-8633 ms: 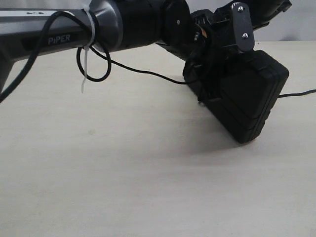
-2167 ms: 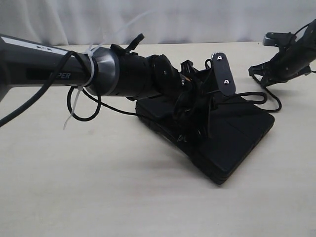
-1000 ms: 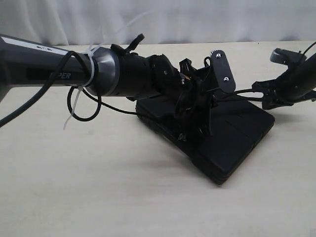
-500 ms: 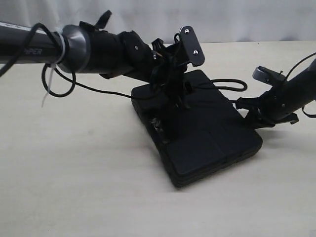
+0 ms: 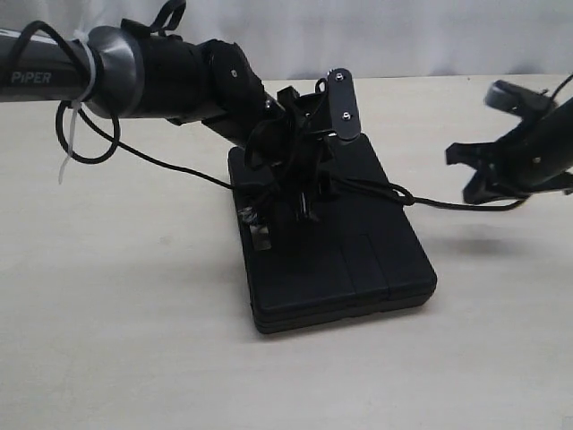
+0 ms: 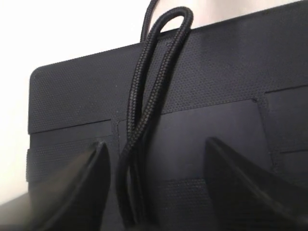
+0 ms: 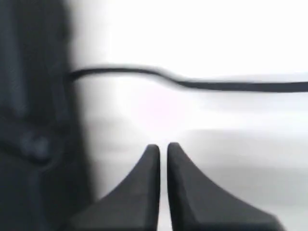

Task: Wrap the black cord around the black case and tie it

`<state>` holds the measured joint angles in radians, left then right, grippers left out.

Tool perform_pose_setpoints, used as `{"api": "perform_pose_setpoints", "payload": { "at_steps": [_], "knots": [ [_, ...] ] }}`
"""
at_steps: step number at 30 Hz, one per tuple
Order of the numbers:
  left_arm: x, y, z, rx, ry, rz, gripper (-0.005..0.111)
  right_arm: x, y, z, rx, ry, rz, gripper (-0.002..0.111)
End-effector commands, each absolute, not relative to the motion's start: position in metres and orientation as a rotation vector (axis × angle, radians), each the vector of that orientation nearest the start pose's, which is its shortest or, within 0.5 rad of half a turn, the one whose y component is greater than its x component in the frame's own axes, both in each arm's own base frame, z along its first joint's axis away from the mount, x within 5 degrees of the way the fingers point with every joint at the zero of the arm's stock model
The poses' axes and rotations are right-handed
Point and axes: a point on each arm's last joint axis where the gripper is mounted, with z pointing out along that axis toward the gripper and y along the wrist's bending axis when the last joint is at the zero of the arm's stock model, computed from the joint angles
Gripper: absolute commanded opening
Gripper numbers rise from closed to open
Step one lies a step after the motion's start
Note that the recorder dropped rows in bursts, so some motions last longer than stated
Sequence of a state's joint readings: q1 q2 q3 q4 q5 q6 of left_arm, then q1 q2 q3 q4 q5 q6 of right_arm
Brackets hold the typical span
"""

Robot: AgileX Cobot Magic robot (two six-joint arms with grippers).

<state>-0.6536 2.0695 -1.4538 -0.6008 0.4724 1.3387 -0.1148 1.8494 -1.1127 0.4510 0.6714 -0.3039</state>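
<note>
The black case (image 5: 340,260) lies flat on the table, seen close up in the left wrist view (image 6: 216,72). My left gripper (image 5: 288,210) points down at its far half and is open (image 6: 155,142). A doubled loop of the black cord (image 6: 144,96) lies on the case lid between the fingers, touching neither. In the exterior view the cord (image 5: 394,193) bunches on the lid, then runs right off the case and passes under my right gripper (image 5: 464,175). That gripper hovers right of the case, shut (image 7: 163,147) with nothing between its tips. The cord (image 7: 216,84) stretches across beyond them.
The left arm (image 5: 134,72) reaches in from the left, trailing a smooth black cable (image 5: 152,159) and a white zip tie (image 5: 67,157). A pale curtain (image 5: 403,36) backs the beige table (image 5: 134,340).
The left gripper has opened and let go of the case, and its arm has drawn back left. The case has turned on the table. The right gripper has moved down and right.
</note>
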Motion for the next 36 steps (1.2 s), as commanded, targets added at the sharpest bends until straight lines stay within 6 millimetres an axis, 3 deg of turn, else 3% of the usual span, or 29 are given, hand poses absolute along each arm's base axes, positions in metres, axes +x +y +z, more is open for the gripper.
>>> {"api": "perform_pose_setpoints", "payload": {
  "at_steps": [1, 3, 6, 12, 19, 23, 28, 30, 32, 34, 36],
  "knots": [
    [0.344, -0.291, 0.176, 1.692, 1.783, -0.252, 0.055, 0.337, -0.065, 0.171, 0.602, 2.737, 0.128, 0.021],
    [0.344, -0.291, 0.176, 1.692, 1.783, -0.252, 0.055, 0.33, -0.079, 0.164, 0.77, 2.699, 0.122, 0.033],
    [0.343, -0.291, 0.176, 1.686, 1.787, -0.258, 0.055, 0.332, -0.089, 0.16, 0.867, 2.605, 0.155, 0.05],
    [0.344, -0.293, 0.177, 1.647, 1.803, -0.283, 0.055, 0.355, -0.102, 0.159, 0.882, 2.436, 0.14, 0.047],
    [0.344, -0.293, 0.178, 1.638, 1.801, -0.279, 0.055, 0.388, -0.145, 0.154, 0.968, 2.561, 0.153, 0.047],
    [0.345, -0.293, 0.178, 1.633, 1.799, -0.273, 0.055, 0.402, -0.149, 0.135, 0.997, 2.611, 0.181, 0.047],
    [0.346, -0.293, 0.179, 1.621, 1.795, -0.263, 0.055, 0.419, -0.123, 0.102, 0.946, 2.65, 0.208, 0.047],
    [0.346, -0.293, 0.179, 1.614, 1.797, -0.266, 0.055, 0.419, -0.117, 0.095, 0.913, 2.691, 0.206, 0.04],
    [0.346, -0.293, 0.179, 1.614, 1.797, -0.266, 0.055, 0.415, -0.115, 0.083, 0.876, 2.777, 0.211, 0.023],
    [0.346, -0.293, 0.179, 1.614, 1.797, -0.266, 0.055, 0.41, -0.112, 0.07, 0.73, 2.881, 0.225, 0.004],
    [0.346, -0.293, 0.179, 1.617, 1.796, -0.266, 0.055, 0.41, -0.107, 0.06, 0.546, 2.932, 0.295, 0.004]
  ]
}}
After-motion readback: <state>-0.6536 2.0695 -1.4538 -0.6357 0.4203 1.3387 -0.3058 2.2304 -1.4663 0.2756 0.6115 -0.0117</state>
